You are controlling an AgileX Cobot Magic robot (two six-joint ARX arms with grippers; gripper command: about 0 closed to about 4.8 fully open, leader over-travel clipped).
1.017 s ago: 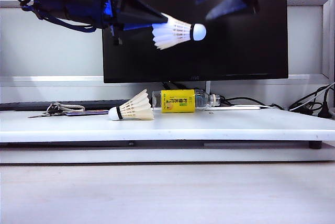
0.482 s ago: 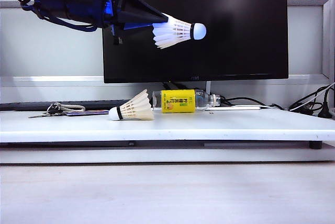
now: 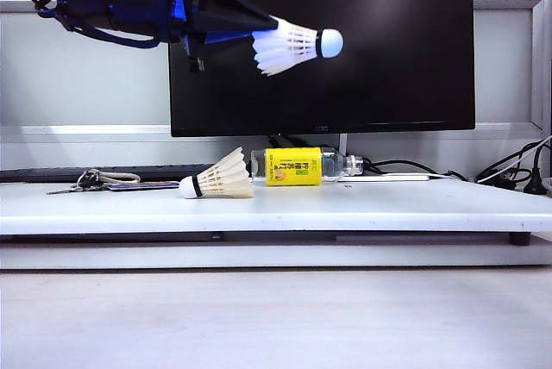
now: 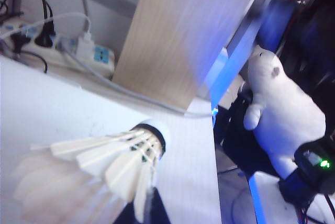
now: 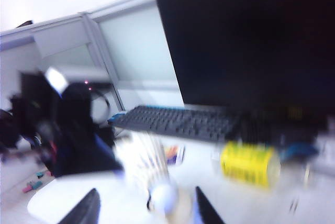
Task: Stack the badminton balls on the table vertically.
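While one shuttlecock is held high in the air in front of the black monitor, the other shuttlecock is left lying on its side on the white counter. The raised one is kept nearly level, with its round white tip pointed to the right of the exterior view. Its feather end is clamped in the left hand, which is squeezed tight on it. The same feathers and black band are seen close up in the left wrist view.

The lying shuttlecock is placed with its tip to the left, and its feathers are just beside a clear bottle with a yellow label. Some keys are seen further left on the counter.

The right hand is seen only in the blurred right wrist view, with its two fingers spread apart and nothing gripped.
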